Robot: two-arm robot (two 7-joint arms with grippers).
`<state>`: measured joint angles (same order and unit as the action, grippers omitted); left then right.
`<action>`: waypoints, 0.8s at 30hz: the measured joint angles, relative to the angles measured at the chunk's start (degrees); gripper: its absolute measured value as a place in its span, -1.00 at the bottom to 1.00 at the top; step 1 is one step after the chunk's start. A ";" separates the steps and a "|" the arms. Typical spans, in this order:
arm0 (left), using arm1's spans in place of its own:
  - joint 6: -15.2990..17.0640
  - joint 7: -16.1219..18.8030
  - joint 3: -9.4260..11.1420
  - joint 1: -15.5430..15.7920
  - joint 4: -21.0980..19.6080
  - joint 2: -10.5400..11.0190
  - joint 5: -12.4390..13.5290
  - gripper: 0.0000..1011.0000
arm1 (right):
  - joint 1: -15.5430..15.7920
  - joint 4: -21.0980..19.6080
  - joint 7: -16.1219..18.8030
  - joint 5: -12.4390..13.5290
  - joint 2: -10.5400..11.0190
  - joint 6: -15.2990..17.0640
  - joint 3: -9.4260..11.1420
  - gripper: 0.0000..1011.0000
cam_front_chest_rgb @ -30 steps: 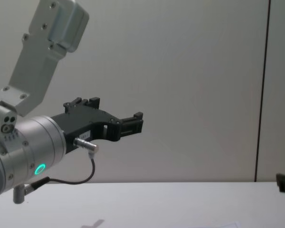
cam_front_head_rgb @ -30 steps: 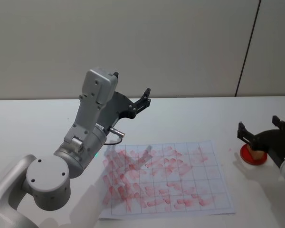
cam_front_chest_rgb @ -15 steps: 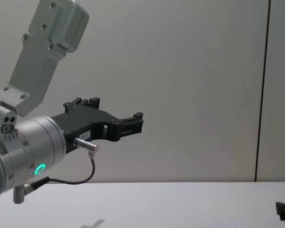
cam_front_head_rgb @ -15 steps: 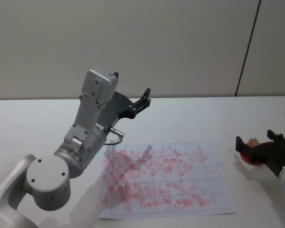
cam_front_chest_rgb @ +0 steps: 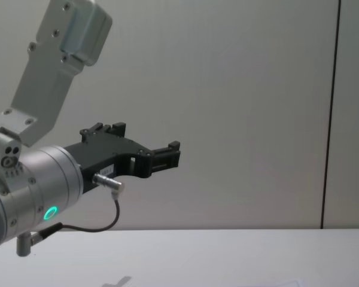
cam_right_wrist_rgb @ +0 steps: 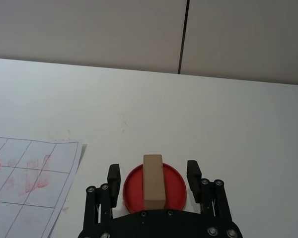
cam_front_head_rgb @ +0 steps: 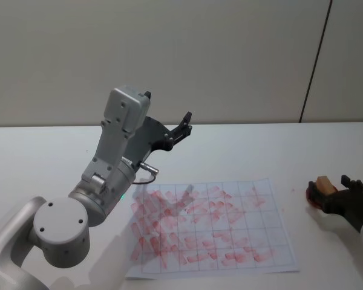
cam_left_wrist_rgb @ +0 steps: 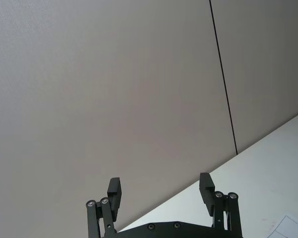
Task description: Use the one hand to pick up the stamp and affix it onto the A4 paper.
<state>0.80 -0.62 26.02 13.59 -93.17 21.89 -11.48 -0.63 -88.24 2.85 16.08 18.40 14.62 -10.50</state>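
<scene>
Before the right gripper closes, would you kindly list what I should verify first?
1. Jaws of the right gripper open on either side of the light-brown wooden block stamp: ok.
2. Stamp centred between them: ok.
3. Stamp resting on the round red ink pad: ok.
4. Stamp gripped: not ok, there are gaps on both sides.
5. White gridded A4 paper flat on the white table: ok.
6. Open left gripper raised away from the paper: ok.

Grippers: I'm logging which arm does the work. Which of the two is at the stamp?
The right gripper, open, with the stamp on the red pad between its jaws. The left gripper is raised in the air, open, far from it.
</scene>
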 joint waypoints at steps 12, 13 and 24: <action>0.00 0.00 0.00 0.00 0.00 0.00 0.00 0.98 | 0.37 0.28 0.12 0.19 0.22 -0.43 0.41 -0.05; 0.00 0.00 0.00 0.00 0.00 0.00 0.00 0.98 | 0.39 0.29 0.13 0.19 0.22 -0.44 0.43 -0.12; 0.00 0.00 0.00 0.00 0.00 0.00 0.00 0.98 | 0.47 0.38 0.04 0.00 0.16 -0.19 0.60 -0.56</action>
<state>0.80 -0.62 26.03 13.59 -93.18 21.89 -11.48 -0.16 -87.85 2.88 16.08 18.57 14.44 -9.90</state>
